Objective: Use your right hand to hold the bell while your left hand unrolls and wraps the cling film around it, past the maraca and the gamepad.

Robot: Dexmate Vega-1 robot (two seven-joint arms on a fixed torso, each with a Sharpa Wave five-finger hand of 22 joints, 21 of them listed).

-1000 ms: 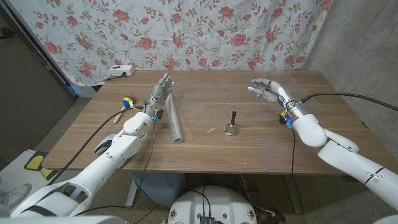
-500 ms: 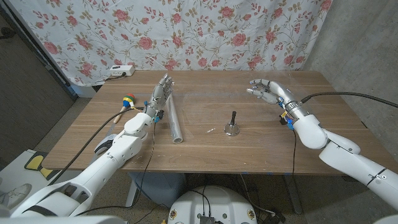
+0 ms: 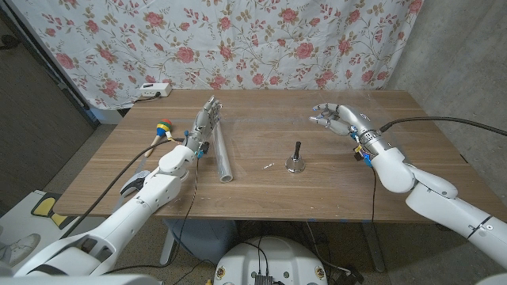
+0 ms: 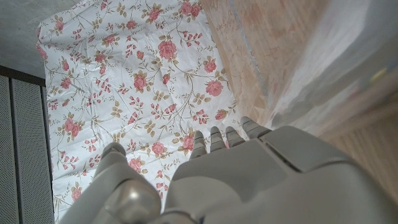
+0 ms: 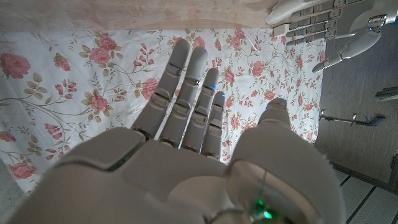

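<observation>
Nothing of the task proper looks done yet. The bell (image 3: 295, 161) stands upright and unwrapped near the middle of the table (image 3: 261, 198), untouched, with no film on it. The right hand (image 3: 336, 119) hovers beyond it toward the far right corner, well apart from the bell, fingers spread and holding nothing; the right wrist view shows those fingers (image 5: 186, 93) open against the floral cloth (image 3: 238, 39) behind the table. The cling film (image 3: 221, 150) lies as a roll pointing from the far edge toward the near edge, left of the bell, and seems unrolled not at all. The left hand (image 3: 205, 120) is just beside the roll's far end, fingers extended; whether it touches the roll I cannot tell, and it grips nothing that I can see. Everything therefore remains: grasping the bell, picking up the film, unrolling, wrapping.

The maraca (image 3: 163, 128) sits toward the left edge, clear of the left arm, so its coloured head and handle are both plain. A gamepad I cannot make out; a pale object near the near-left corner is mostly covered by the arm. In the left wrist view the roll is only a blurred pale band (image 4: 336, 68), and the left hand's fingertips are plainly visible.
</observation>
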